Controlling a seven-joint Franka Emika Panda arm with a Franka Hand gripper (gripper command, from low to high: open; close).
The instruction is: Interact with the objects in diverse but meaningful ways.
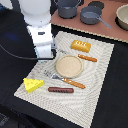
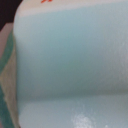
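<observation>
You are looking at 1 arm standing low over the placemat (image 1: 95,60) on the worktop (image 1: 112,107), near the mat's 10 o'clock edge in the exterior view. The gripper (image 1: 46,54) is hidden behind the arm's white body, so I cannot tell if it is open or closed. The wrist view is being filled almost fully by a light blue surface; I am judging this to be the light blue cup (image 2: 70,65), very close to the camera, possibly already between the jaws.

The other toys are lying on the mat: the cheese wedge (image 1: 33,84) at 8 o'clock from the plate (image 1: 68,65), the sausage (image 1: 60,90) at 6 o'clock, the orange bread block (image 1: 81,46) at 1 o'clock. The dark grey pan (image 1: 91,16) is sitting off the mat, at 12 o'clock.

If you are grasping the cup, lift straight up, because a tilted pull may tip it. Keep away from the fork (image 1: 63,79) just beside the plate.
</observation>
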